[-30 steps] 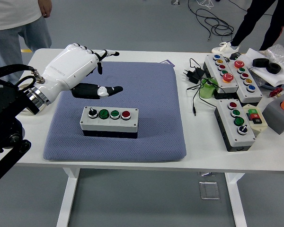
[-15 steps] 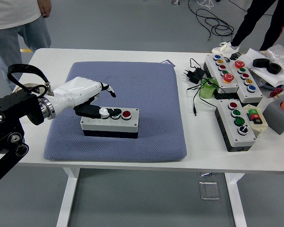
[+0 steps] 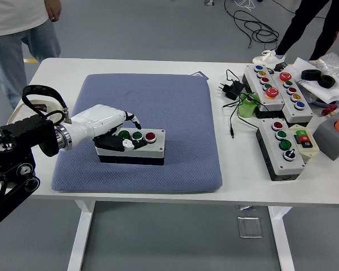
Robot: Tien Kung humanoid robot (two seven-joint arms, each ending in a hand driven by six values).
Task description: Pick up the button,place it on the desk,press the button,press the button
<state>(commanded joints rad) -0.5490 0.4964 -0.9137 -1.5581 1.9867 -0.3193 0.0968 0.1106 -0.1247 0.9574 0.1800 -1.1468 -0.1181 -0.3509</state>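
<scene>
One white left hand (image 3: 114,131) is now lying low over the left end of the four-button control box (image 3: 131,145) on the blue mat (image 3: 158,113), fingers curled down onto it, having dropped from above; pressing looks underway.

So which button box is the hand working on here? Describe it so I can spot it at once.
Start at the blue-grey mat covering the left half of the white table. Near its front edge lies a single grey button box, with the left hand over its left end. Unlike the boxes on the bare table to the right, it lies crosswise and shows two green buttons and one red.
</scene>
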